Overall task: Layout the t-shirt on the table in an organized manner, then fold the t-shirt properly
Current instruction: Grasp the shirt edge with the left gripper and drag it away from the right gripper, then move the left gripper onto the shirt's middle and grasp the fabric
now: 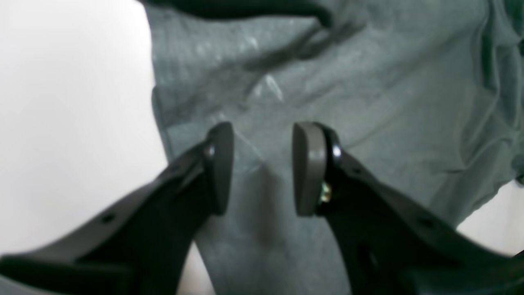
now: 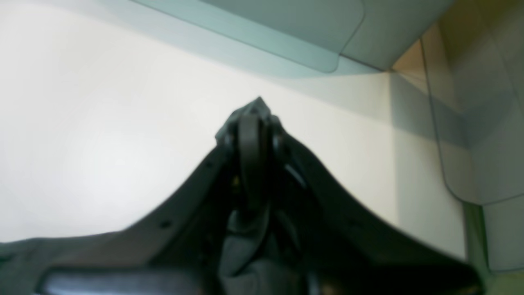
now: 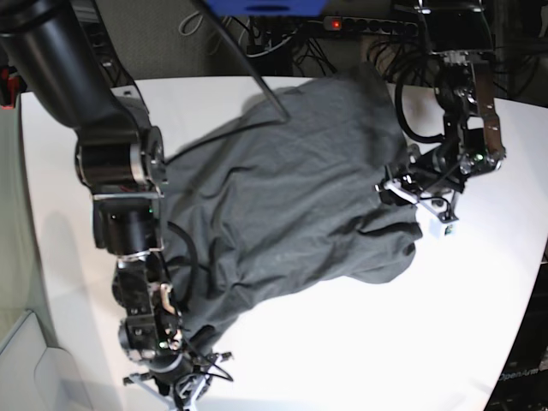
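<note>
Overhead base view; two close wrist views

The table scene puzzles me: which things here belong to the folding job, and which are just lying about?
Part of the job:
- t-shirt, rumpled
- table
- right gripper, shut on the t-shirt
- left gripper, open above the t-shirt

Just lying about:
- power strip behind the table
- cables beside it

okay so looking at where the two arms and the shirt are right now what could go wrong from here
1. The right gripper is shut on a small pinch of the t-shirt; a hard pull might slip that corner free.
2. The left gripper stands open over the cloth, holding nothing, so pulling from one side may drag the shirt into a bunch instead of spreading it.
3. The shirt lies wrinkled on the table; folding now would likely trap creases.
</note>
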